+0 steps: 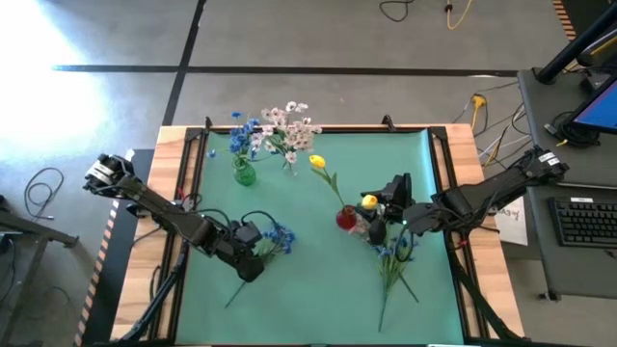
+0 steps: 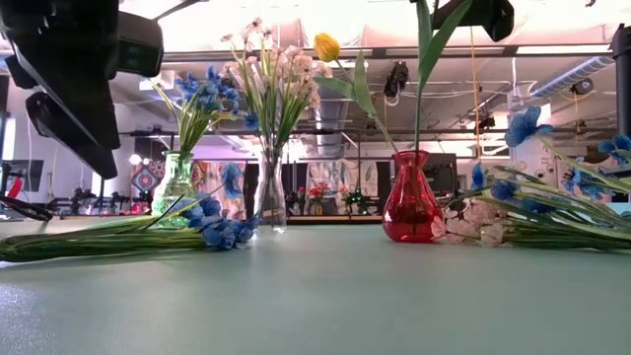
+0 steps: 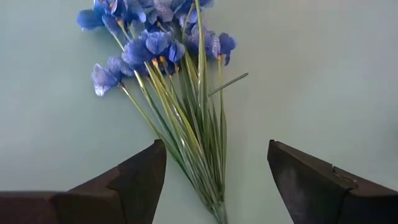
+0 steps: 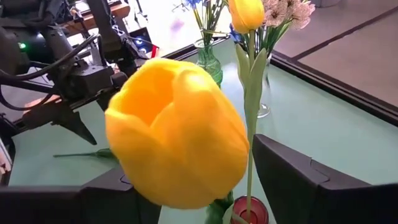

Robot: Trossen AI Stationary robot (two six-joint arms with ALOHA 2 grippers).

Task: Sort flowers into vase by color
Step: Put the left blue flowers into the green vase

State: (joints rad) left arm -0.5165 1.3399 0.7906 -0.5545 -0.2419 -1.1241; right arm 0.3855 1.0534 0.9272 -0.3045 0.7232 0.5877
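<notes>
A bunch of blue flowers [image 3: 155, 50] lies flat on the green mat [image 1: 318, 289]. My left gripper [image 3: 216, 149] hangs open above the bunch's stalks, one finger on either side, clear of them. The red vase [image 2: 412, 202] holds two yellow tulips. One tulip [image 1: 317, 162] leans toward the far edge. The bud of the other tulip [image 4: 180, 130] stands between the fingers of my open right gripper [image 1: 381, 204], and its stalk [image 2: 418, 89] runs down into the vase. My right gripper comes level from the table's right, its fingers wide apart on either side of the yellow bud [image 4: 143, 180]. The bud hides one fingertip, so I cannot tell whether that finger touches it.
A green vase [image 1: 244, 174] with blue flowers and a clear vase [image 2: 271, 197] with pink-white sprays stand at the far edge. More blue and pink-white stems [image 1: 393, 258] lie on the mat right of the red vase. A wooden border frames the mat.
</notes>
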